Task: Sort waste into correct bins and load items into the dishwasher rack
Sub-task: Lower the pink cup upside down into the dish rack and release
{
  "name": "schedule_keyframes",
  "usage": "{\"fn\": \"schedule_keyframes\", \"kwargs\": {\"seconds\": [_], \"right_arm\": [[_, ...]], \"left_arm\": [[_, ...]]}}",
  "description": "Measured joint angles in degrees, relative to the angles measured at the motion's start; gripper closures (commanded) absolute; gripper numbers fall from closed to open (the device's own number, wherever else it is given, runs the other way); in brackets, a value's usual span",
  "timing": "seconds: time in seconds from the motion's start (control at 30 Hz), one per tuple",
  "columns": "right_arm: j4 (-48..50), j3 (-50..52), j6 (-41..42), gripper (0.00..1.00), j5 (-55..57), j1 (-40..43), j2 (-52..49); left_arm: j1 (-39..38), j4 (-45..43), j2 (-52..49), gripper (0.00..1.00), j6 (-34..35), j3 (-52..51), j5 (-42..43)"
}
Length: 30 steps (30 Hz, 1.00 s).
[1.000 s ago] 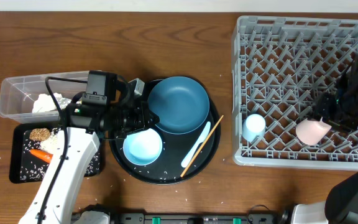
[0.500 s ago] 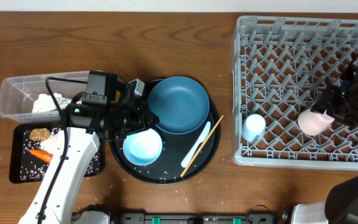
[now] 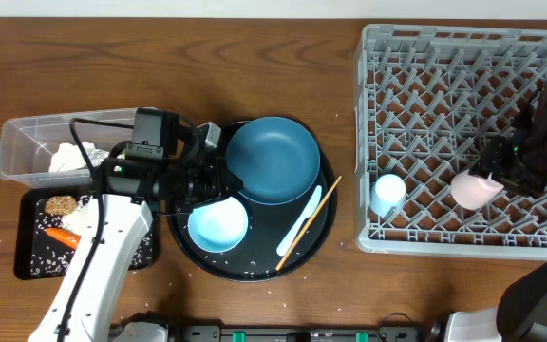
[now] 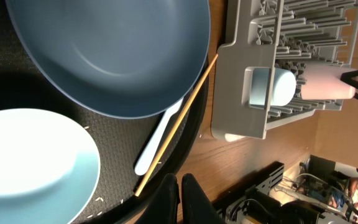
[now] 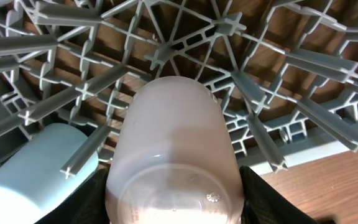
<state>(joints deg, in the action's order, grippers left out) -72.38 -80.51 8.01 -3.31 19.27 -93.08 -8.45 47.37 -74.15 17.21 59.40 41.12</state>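
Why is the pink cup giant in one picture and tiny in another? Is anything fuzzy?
Right wrist view: the pink cup sits right by the camera, so it fills the frame. Overhead view: the camera is high up, so the cup looks small. Left wrist view: the left pincer at the bottom edge looks dark and blurry.

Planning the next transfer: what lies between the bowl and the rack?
Overhead, the utensil and chopstick lie between bowl and rack, on the round tray; past its rim, bare table.
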Motion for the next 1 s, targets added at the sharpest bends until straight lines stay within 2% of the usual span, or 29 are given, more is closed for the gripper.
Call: {"fn": "schedule_keyframes", "kwargs": {"seconds": [0.03,0.07,0.13,0.3,0.63,0.67,0.7,0.73,0.77,0.8,0.87,1.0], "right_arm": [[0.2,0.3,0.0,0.72,0.0,0.0,0.0],[0.4,0.5,0.0,0.59,0.0,0.0,0.0],[0.5,0.7,0.0,0.51,0.0,0.0,0.0],[0.5,0.7,0.0,0.48,0.0,0.0,0.0],[0.2,0.9,-0.2,0.49,0.1,0.0,0.0],[0.5,1.1,-0.2,0.46,0.1,0.0,0.0],[1.0,1.6,-0.2,0.36,0.1,0.0,0.0],[1.3,1.9,0.0,0.30,0.1,0.0,0.0],[1.6,2.3,-0.2,0.27,0.1,0.0,0.0],[1.6,2.8,-0.4,0.20,0.0,0.0,0.0],[1.5,3.1,-0.3,0.11,0.0,0.0,0.0],[1.6,3.2,-0.9,0.12,-0.5,0.0,0.0]], "left_arm": [[0.0,0.0,0.0,0.93,-0.1,0.0,0.0],[0.0,0.0,0.0,0.93,-0.2,0.0,0.0],[0.0,0.0,0.0,0.93,-0.2,0.0,0.0],[0.0,0.0,0.0,0.92,-0.4,0.0,0.0],[0.0,-0.2,0.0,0.92,-0.5,0.0,0.0],[0.0,-0.3,0.0,0.92,-0.5,0.0,0.0],[0.0,-0.3,0.0,0.92,-0.5,0.0,0.0],[0.0,-0.3,0.0,0.83,-0.5,0.0,0.0],[0.0,-0.3,0.0,0.64,-0.9,0.0,0.0],[0.0,-0.3,0.0,0.58,-0.8,0.0,-0.1],[0.0,-0.3,0.0,0.56,-0.7,0.0,0.0],[0.0,-0.6,0.0,0.56,-0.7,0.0,0.0]]}}
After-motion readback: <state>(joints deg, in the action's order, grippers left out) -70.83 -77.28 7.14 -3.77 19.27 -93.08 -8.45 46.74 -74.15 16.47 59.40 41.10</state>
